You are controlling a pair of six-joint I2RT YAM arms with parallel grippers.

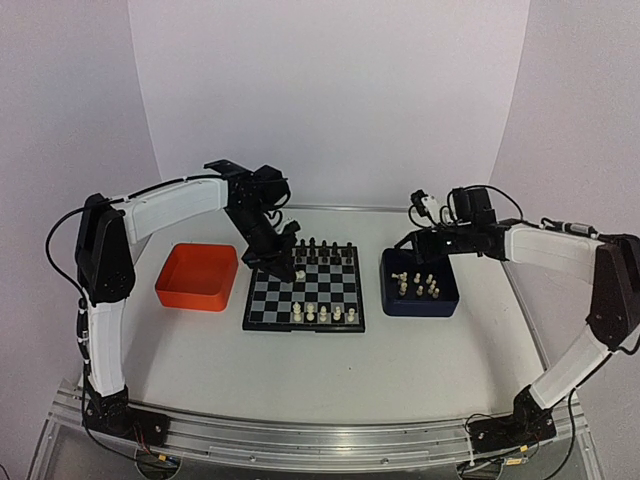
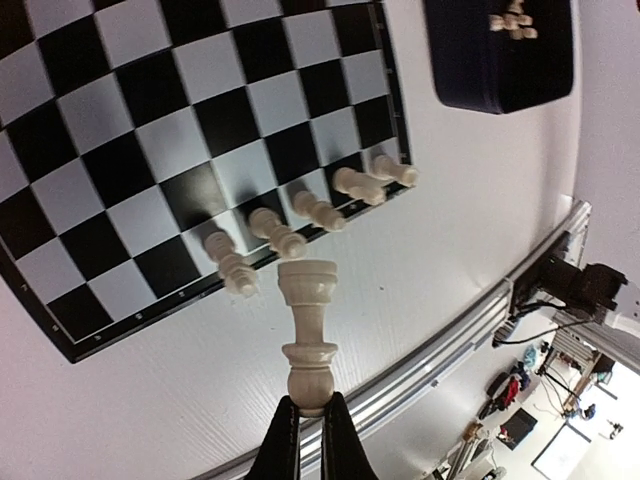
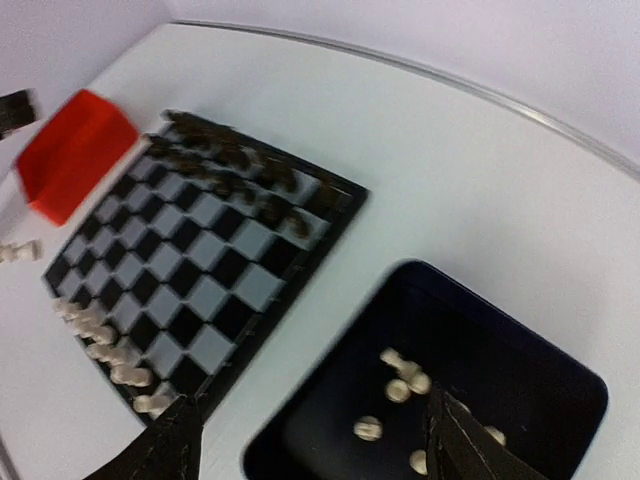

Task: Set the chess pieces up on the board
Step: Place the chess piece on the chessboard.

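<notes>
board (image 1: 303, 290) sits mid desk (image 1: 300, 370), far black row (image 1: 322, 246) done. blue tray (image 1: 420, 310) beside it holds several cream chess pieces (image 1: 418, 285). left gripper (image 2: 308, 425) clamps one cream piece (image 2: 308, 320) over the board, right gripper (image 3: 312, 420) gapes wide above the tray. only five stand on the near row.

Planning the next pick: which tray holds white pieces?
The blue tray, right of the board: several white pieces lie in it. The orange tray, left of the board, shows none.
</notes>
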